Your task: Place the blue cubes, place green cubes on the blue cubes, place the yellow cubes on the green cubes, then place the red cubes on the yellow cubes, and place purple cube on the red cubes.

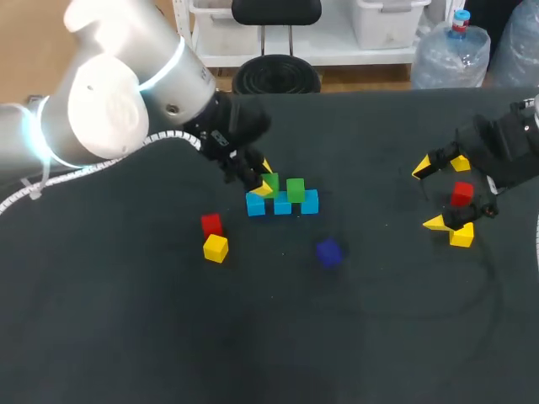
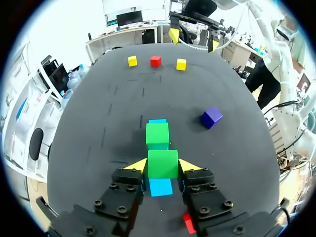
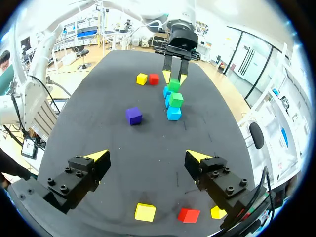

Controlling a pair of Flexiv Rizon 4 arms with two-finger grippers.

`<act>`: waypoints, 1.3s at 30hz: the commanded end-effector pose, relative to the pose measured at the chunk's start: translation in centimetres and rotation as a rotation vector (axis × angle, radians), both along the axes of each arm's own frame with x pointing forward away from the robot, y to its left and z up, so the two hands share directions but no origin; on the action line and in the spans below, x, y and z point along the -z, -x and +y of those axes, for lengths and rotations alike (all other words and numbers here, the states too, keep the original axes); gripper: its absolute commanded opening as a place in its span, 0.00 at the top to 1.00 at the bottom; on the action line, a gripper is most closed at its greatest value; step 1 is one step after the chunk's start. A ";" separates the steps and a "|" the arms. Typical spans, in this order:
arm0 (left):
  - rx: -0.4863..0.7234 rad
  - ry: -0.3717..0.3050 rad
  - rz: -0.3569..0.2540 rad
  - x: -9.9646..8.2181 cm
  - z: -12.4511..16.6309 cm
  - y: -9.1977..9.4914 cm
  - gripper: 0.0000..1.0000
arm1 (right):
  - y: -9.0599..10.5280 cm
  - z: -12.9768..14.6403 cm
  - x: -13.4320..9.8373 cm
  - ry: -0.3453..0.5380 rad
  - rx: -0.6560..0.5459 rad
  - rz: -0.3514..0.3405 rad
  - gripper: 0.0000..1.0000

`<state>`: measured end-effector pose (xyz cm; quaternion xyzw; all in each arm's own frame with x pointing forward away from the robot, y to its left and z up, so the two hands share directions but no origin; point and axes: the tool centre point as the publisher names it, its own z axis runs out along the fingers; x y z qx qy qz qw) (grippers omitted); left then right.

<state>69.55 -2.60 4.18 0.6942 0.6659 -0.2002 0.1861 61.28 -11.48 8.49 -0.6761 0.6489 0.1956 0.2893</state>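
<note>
Three blue cubes [image 1: 282, 205] lie in a row mid-table. One green cube [image 1: 296, 188] rests on the row. My left gripper [image 1: 264, 178] is shut on a second green cube [image 2: 163, 160], which is held just above the blue row [image 2: 161, 187]. A purple cube [image 1: 328, 252] lies in front of the row. A red cube [image 1: 211, 224] and a yellow cube [image 1: 216, 247] lie to the row's left. My right gripper [image 1: 428, 195] stands open at the right, nothing between its fingers. Beside it lie a red cube [image 1: 461, 194] and two yellow cubes [image 1: 460, 163], [image 1: 461, 236].
The dark table [image 1: 269, 337] has bare room along its front half. My left arm [image 1: 109, 101] fills the back left corner. Beyond the right gripper, the right wrist view takes in the purple cube [image 3: 133, 115] and the blue-green stack [image 3: 174, 101].
</note>
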 end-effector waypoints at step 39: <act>-0.005 -0.019 0.040 1.4 0.0 -0.3 0.94 | 0.0 0.0 0.1 -0.002 -0.001 -0.001 0.00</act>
